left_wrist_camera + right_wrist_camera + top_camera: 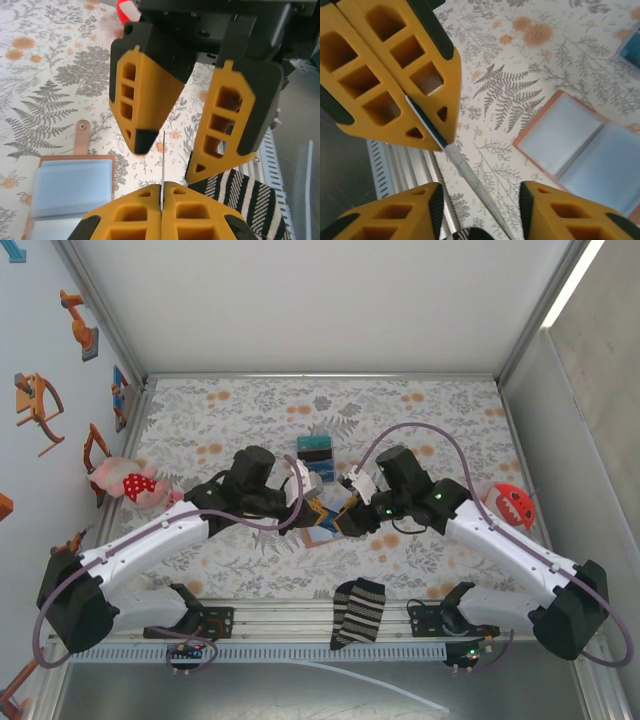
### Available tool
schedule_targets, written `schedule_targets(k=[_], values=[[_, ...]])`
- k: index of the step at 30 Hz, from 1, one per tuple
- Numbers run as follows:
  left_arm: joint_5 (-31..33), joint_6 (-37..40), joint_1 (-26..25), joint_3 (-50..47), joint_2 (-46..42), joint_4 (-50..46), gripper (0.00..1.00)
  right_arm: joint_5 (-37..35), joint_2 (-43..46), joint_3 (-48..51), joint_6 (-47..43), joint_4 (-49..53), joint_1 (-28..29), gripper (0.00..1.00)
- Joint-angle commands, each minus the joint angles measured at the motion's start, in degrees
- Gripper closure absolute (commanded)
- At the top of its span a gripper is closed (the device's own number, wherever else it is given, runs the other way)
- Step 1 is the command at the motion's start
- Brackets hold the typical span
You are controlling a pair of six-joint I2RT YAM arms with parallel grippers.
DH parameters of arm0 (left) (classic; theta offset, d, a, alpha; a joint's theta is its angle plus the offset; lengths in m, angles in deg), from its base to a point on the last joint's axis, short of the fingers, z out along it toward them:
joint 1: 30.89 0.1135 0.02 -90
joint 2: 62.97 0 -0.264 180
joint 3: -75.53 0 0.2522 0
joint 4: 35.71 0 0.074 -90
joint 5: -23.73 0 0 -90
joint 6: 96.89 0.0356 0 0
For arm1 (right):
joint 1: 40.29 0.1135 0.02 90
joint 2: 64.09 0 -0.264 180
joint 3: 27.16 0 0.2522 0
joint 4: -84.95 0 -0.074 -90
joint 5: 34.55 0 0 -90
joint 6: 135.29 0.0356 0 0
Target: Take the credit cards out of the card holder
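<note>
The left gripper (162,186) has its two yellow fingers pressed flat together on a credit card (470,176). The card shows edge-on, as a thin blade running out from between the fingertips. The right gripper (480,200) stands spread, with one finger on each side of that same card and a gap to both, so it pinches nothing. The card hangs in the air beside the card holder (555,135), apart from it and above the level where it lies. The card holder lies open and flat on the flowered table (520,60), its light-blue inside facing up and its small tab sticking out from one edge. A striped sock (250,200) lies farther out from the card holder than the card does.

As for progress, one card looks to be out of the card holder and in the left grip, not yet set down. I cannot tell from these views whether the pale blue panels inside the card holder are further cards or only its lining. If cards remain there, they are yet to be drawn out, and the held one has to be laid down beside the card holder
</note>
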Motion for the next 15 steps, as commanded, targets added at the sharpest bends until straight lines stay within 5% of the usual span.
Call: schedule_targets(k=[1,8,15], values=[[3.35,-1.68,0.31,-2.75,-4.53,3.48,1.00,-4.72,3.89,0.69,2.05,-3.62,0.18,0.38],[15.60,-15.42,0.44,-13.40,-15.53,21.24,1.00,-11.46,12.85,8.22,12.21,-16.09,-0.09,0.21],[25.77,-30.06,0.43,-20.44,-20.81,34.87,1.00,-11.19,14.78,17.42,25.96,-35.81,-0.18,0.22]])
